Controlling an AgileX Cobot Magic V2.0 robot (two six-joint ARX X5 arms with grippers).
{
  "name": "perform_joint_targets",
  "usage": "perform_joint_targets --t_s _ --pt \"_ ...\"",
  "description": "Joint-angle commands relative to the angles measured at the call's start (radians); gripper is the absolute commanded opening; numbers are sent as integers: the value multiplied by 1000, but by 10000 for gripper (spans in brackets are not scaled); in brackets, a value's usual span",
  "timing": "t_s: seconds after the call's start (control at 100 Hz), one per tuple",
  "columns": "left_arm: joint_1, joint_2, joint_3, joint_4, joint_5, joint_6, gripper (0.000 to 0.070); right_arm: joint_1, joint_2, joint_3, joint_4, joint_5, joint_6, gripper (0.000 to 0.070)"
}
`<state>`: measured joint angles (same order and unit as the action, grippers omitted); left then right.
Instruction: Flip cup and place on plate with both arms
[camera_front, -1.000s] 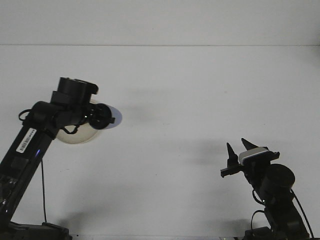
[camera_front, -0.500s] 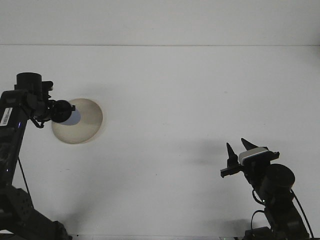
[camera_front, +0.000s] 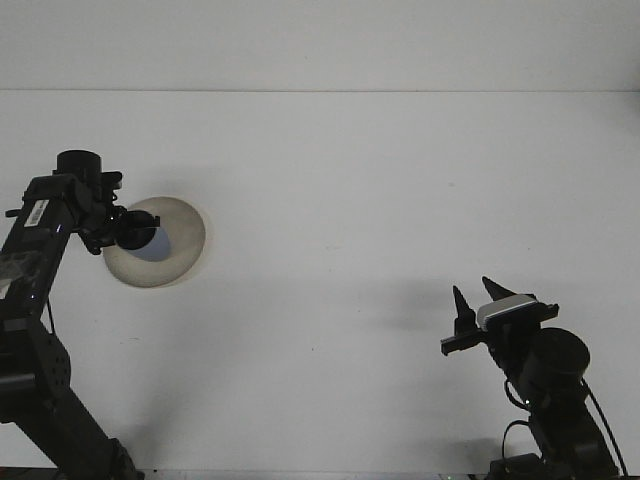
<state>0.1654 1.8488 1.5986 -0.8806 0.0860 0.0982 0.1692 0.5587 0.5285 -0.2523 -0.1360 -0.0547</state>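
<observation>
Where the white table (camera_front: 350, 200) meets its left side, one beige plate (camera_front: 175, 262) lies flat with one pale blue cup (camera_front: 155, 240) over it, at the left gripper (camera_front: 132, 228); whether those fingers clasp the cup cannot be told. The right gripper (camera_front: 476, 303) hangs well apart, spread and bare.

Plate (camera_front: 172, 262) far left on table (camera_front: 380, 200), cup (camera_front: 152, 240) over it, right gripper (camera_front: 478, 298) near right
</observation>
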Motion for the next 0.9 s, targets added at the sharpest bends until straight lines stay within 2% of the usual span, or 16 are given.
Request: perform_joint_targets --t_s 0.0,0.02,0.05,0.25,0.47,0.56,0.59,0.64,0.71,0.75,0.79,0.89 --pt "1 22 19 20 31 17 357 1 5 6 6 -3 10 345" --pt "1 21 24 23 44 16 398 1 5 6 6 -3 10 345" --pt "3 17 33 22 55 13 424 1 5 6 6 -2 10 345" --pt "10 -76 118 9 65 13 422 1 5 6 6 3 10 345" --pt "20 -330 142 18 66 -1 421 0 5 6 6 17 14 345" --pt "19 -434 142 17 71 -8 406 0 4 6 13 47 35 344" --pt "19 -467 141 14 78 -11 385 0 3 6 14 53 42 345" --pt "19 -521 139 9 110 -13 310 -1 3 6 15 65 48 344" --pt "14 -583 118 7 171 -13 182 -3 3 6 21 82 55 328" --pt "4 -625 85 16 202 -12 83 -8 2 6 24 89 55 312" --pt "-11 -663 40 34 212 -4 6 -16 -3 6 29 90 55 272" --pt "-63 -776 -147 162 210 2 15 -40 -15 4 50 92 60 99"
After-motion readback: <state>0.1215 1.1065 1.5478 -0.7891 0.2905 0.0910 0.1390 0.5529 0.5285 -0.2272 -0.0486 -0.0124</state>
